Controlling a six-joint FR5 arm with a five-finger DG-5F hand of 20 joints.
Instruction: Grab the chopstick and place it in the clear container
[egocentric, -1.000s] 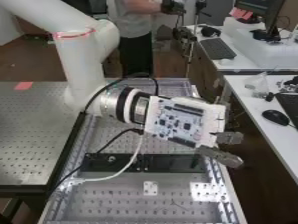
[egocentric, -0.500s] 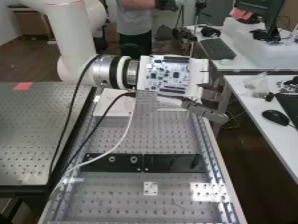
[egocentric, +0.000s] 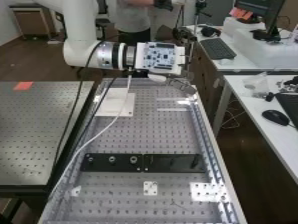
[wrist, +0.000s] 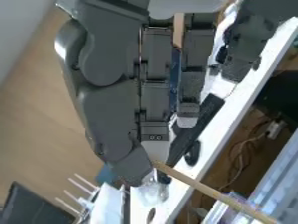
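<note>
Near end of bench first: small white square plate (egocentric: 150, 188) lies flat on the perforated grey metal bench (egocentric: 120, 192). Beyond it, long black bar with round fittings (egocentric: 100, 160) across the bench. Further on, flat white board (egocentric: 122, 106), now uncovered; hand was over mid-bench a second ago. Beside it, two pale bright streaks (egocentric: 173, 99) on the bench. Can't tell if they're glare or edges of the clear container, so I can't pin the target down.

Change: white robot arm (egocentric: 81, 25) has carried the dark grey robot hand (wrist: 155, 100) away from mid-bench, now above the bench's far end. Fingers are closed in a pinch, thumb against fingertip, on one end of the thin tan wooden chopstick (wrist: 216, 194). Its free length sticks out at a slant, clear of the fingers.

Meaning: looks like the grab is done and this is the carry; chopstick isn't in the container yet. Next it likely needs lining up over the opening, lowering, then letting go. Risk: gripped at one end, a thin round stick may swivel, or the free end may catch the rim.
</note>
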